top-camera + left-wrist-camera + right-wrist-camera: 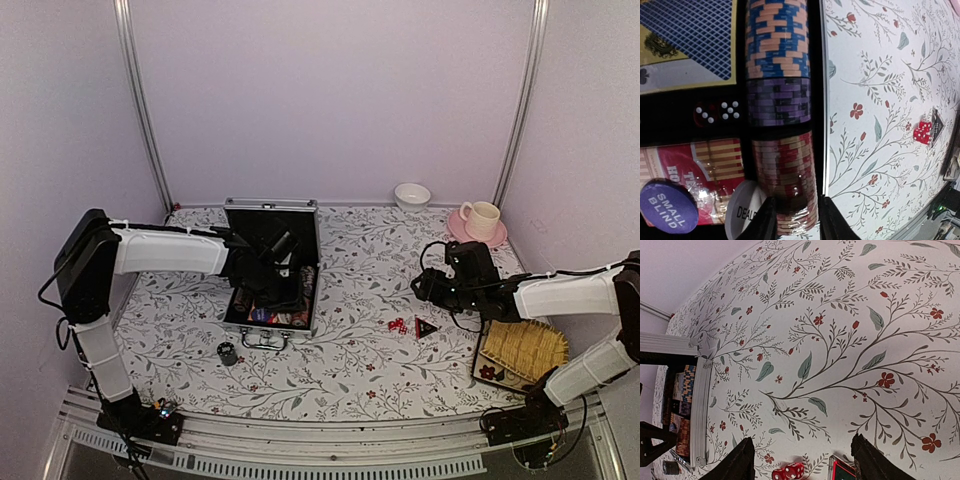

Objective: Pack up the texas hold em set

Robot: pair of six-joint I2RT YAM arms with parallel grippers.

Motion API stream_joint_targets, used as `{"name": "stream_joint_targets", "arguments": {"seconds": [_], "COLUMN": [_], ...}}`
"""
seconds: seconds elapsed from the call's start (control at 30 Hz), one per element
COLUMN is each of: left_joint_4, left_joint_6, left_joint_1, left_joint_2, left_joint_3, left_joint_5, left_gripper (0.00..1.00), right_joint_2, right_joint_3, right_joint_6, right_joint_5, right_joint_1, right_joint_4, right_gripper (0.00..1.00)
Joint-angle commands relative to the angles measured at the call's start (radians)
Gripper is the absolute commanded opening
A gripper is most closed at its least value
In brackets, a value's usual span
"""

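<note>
Top: open briefcase point(270, 265) sits left of centre, left gripper point(268, 282) down inside it. Red dice point(397, 325) and triangular marker point(426, 327) lie just nearward of right gripper point(432, 288), the nearer arm.
Left wrist: fingers point(764, 220) flank red chip stack point(785, 185). Clamped or released, cannot tell.
Right wrist: jaws spread, empty, dice low between them. Flat floral cloth point(840, 340), free room around.

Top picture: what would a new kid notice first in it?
The open silver briefcase stands out on the left part of the flowery table. The left tool reaches into it beside rows of blue, purple and red poker chips. Next come the red dice and the black-red triangular marker, lying out on the table to the right of the case.
</note>
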Motion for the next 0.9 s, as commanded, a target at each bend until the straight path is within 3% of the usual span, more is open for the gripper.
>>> {"name": "stream_joint_targets", "arguments": {"seconds": [0.0, 0.47, 0.73, 0.87], "left_joint_4": [0.018, 0.023, 0.095, 0.089], "left_joint_6": [0.011, 0.023, 0.099, 0.091], "left_joint_1": [-0.004, -0.02, -0.033, -0.014], "left_joint_2": [-0.011, -0.019, -0.17, -0.227], "left_joint_3": [0.025, 0.011, -0.001, -0.052], "left_joint_5": [0.032, 0.018, -0.039, -0.068], "left_gripper": [0.28, 0.22, 0.38, 0.41], "right_joint_2": [0.007, 0.012, 0.008, 0.008], "right_joint_3": [-0.012, -0.013, -0.007, -0.004], "right_joint_6": [0.006, 0.009, 0.007, 0.012], "right_joint_5": [-0.012, -0.015, -0.017, -0.021], "right_joint_1": [-0.002, -0.003, -0.003, -0.003], "right_joint_4": [0.019, 0.02, 0.02, 0.022], "right_gripper": [0.67, 0.67, 0.67, 0.67]}}
